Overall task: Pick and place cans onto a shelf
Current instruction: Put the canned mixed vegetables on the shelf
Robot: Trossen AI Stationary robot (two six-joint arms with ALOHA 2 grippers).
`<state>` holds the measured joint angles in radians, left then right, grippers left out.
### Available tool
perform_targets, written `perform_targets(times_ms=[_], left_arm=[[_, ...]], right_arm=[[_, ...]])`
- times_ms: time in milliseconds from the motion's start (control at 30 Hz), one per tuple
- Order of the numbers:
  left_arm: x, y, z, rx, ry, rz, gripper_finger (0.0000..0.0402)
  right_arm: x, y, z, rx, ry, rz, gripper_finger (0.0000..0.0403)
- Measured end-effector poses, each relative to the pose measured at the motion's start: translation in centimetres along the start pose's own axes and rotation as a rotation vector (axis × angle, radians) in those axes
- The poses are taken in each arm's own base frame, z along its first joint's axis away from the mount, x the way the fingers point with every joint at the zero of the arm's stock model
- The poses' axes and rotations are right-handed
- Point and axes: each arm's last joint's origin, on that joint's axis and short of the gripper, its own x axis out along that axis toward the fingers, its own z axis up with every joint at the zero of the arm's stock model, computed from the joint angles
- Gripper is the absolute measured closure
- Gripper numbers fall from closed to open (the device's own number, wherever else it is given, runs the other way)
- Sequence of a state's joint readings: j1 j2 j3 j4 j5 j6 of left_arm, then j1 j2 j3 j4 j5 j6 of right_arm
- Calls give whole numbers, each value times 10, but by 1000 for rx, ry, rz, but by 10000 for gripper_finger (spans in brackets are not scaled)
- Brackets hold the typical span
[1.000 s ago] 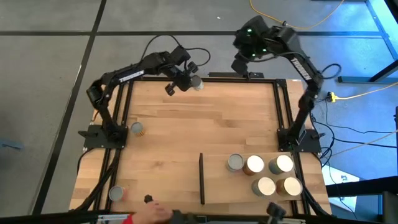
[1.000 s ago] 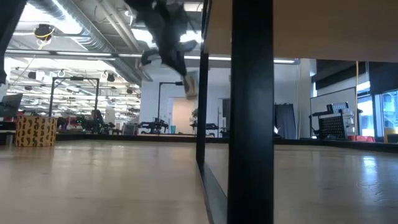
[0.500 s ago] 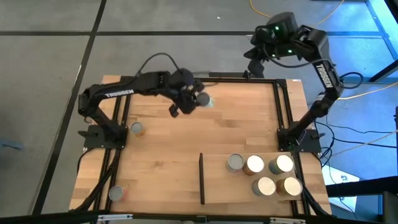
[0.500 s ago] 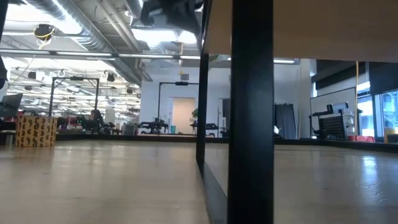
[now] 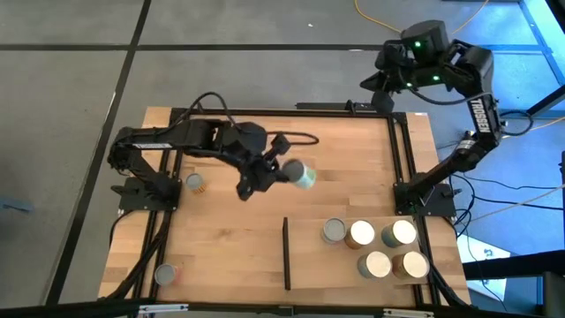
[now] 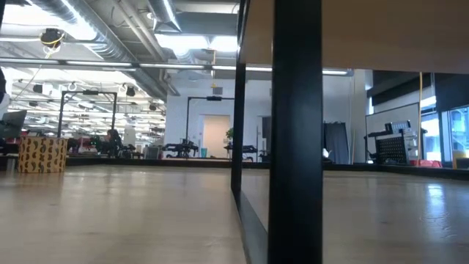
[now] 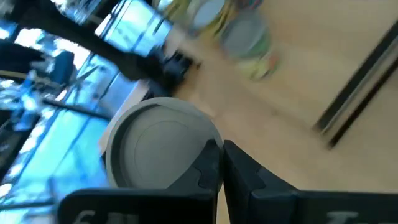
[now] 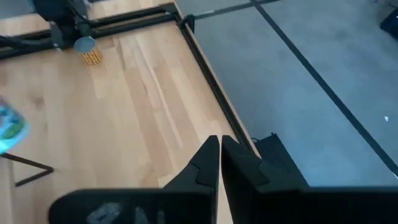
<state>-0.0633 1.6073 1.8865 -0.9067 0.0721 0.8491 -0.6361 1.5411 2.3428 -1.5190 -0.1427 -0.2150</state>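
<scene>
My left gripper [image 5: 281,170] is over the middle of the table, shut on a can [image 5: 300,174] with a grey round end and a teal label. The can's grey end [image 7: 160,149] faces the left wrist camera. The shelf [image 5: 353,274] lies at the near right, its black strip [image 5: 285,253] on its left side. Several cans stand upright on it, among them a grey-topped one [image 5: 334,231] and a golden-topped one [image 5: 411,264]. My right gripper [image 8: 219,155] is shut and empty, raised beyond the table's far right corner [image 5: 402,71]. My left gripper carries the can at its fingertips, reaching at a slant from the table's left. In the left wrist view the fingers [image 7: 210,163] stand close together at the edge of the can's grey end [image 7: 186,155] and hide the contact. The can lies tilted, clear of the table.
One can [image 5: 194,183] stands by the left arm's base and another [image 5: 165,275] at the near left corner. The low view shows a black post [image 6: 294,132], the table top, a patterned can at the left and the room beyond. Bare wood lies between the held can and the shelf.
My left gripper has carried the can from the table's far edge toward the near edge and to the right, closer to the shelf. My right arm has swung right, farther off beyond the far right corner. A person's hand at the near edge has gone.
</scene>
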Motion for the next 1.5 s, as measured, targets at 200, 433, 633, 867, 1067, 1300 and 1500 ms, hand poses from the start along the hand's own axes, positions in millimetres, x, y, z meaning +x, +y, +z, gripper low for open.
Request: perform_targets(times_ms=[200, 433, 633, 867, 1067, 1300, 1500], left_arm=[[-11, -13, 24, -47, -112, -90, 401], [12, -33, 47, -70, -168, -163, 401], [40, -46, 58, -133, -146, -177, 401], [73, -53, 60, -258, -121, -203, 401], [97, -64, 64, -318, -115, -244, 401], [98, -74, 71, -423, -76, -226, 401], [100, -80, 66, -531, 16, -233, 401]], right_arm=[[-13, 5, -3, 43, -40, 57, 383], [-17, 7, -4, 50, -53, 110, 383], [-18, 10, -4, 41, -73, 206, 383], [-34, 31, -11, -121, -129, 459, 383], [-54, 45, -16, -216, -218, 664, 383], [-72, 53, -23, -255, -267, 739, 383], [-80, 57, -27, -279, -283, 759, 383]])
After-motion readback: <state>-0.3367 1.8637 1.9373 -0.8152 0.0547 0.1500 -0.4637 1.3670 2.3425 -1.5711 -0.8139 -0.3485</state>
